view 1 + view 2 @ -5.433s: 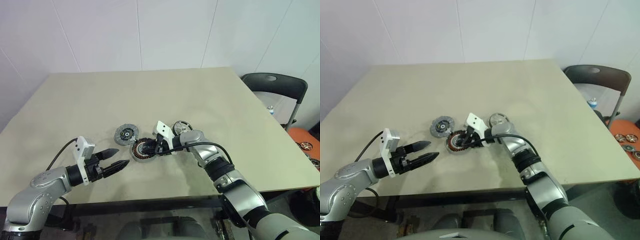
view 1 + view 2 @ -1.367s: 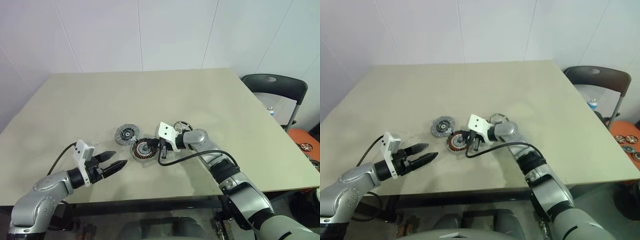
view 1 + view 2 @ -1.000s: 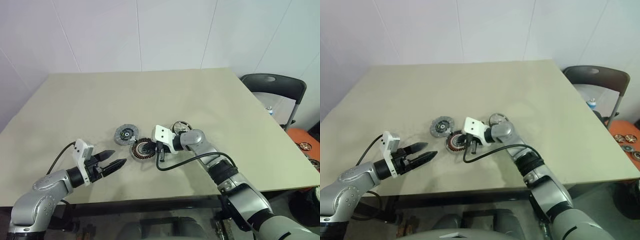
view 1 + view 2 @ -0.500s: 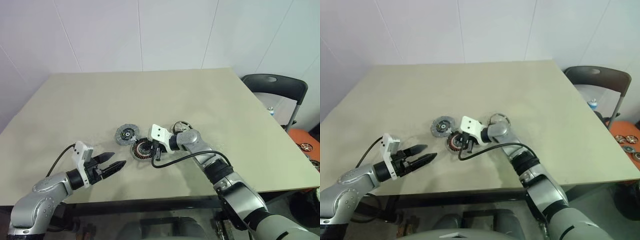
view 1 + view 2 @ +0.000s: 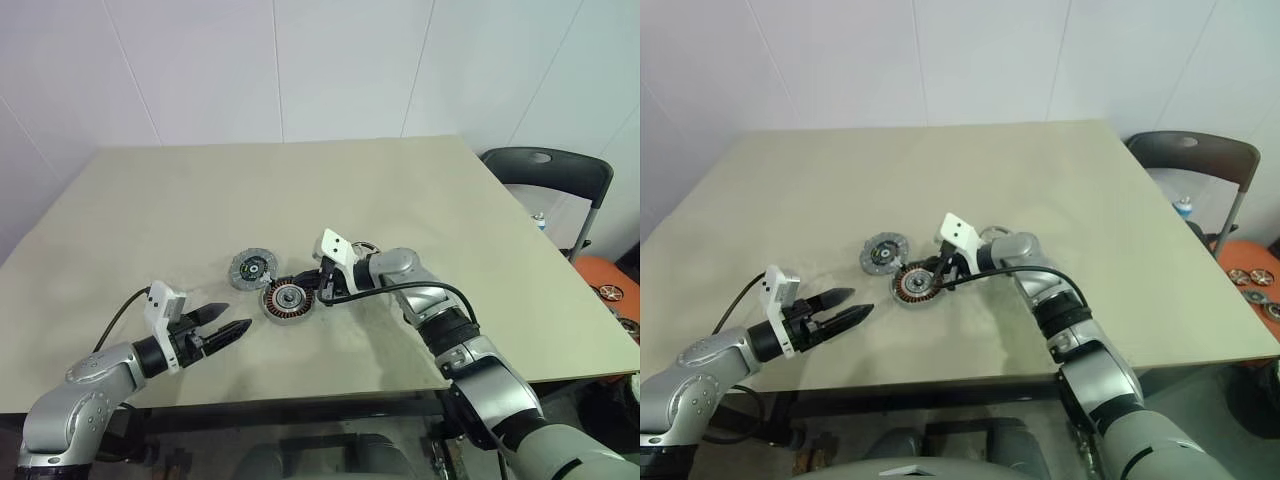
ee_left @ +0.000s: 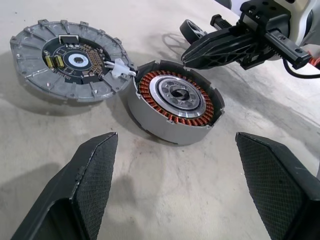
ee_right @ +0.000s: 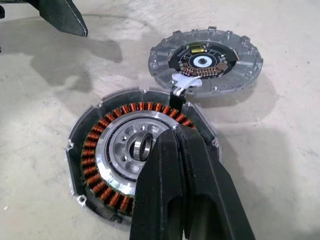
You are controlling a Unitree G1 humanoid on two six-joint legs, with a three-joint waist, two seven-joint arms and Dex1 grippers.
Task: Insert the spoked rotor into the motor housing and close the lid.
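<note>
R claw [image 7: 181,137] is pressing its two black fingers together, empty, tips hovering over the motor housing [image 5: 288,299] w/o clearly touching it. The housing is sitting flat on the counter [image 5: 420,200]: a shallow round cup, grey metal wall, ring of copper-coloured windings around a silvery hub w/ small round holes and a central bore. Nothing is lying inside it besides the windings, hub and a small metal ring tilted in the bore.

Just beside it, toward the far-left, the lid [image 5: 252,267] is lying face-up, a flat grey ribbed disc w/ notched edge and a dark centre showing a small circuit board. A small white connector [image 6: 119,68] is bridging lid and housing.

The spoked rotor [image 6: 192,31] is resting on the counter behind the R claw's wrist, mostly hidden by the arm; dark rim showing, well outside the housing.

L claw [image 5: 225,333] is standing w/ fingers spread apart, empty, hanging over the near-left part of the counter, pointing at the housing but well apart from it.

Counter surface is looking matte beige, lightly mottled. A dark chair [image 5: 560,175] is standing off the counter's right edge.
</note>
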